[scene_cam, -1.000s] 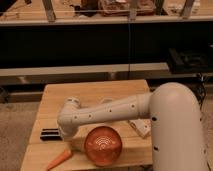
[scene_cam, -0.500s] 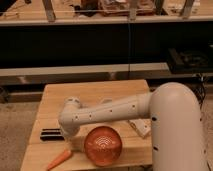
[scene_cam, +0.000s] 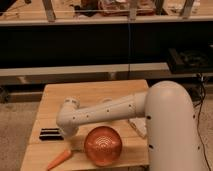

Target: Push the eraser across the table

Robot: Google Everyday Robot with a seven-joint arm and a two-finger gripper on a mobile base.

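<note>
Eraser (scene_cam: 50, 134) on table (scene_cam: 95, 92), near-left area; white arm reaching across.

Item: eraser, flat black block with pale stripes, lying flat, long axis running left to right along the table's near-left planks. Gripper (scene_cam: 66, 133): at the arm's lower end, just beside the eraser's right end; contact cannot be told, nor how the digits stand. Also present: orange carrot (scene_cam: 60, 158) at the near-left edge, pointing diagonally; copper-coloured ball (scene_cam: 103, 145) in front of the arm; white block (scene_cam: 138, 126) beside the robot's body.
</note>
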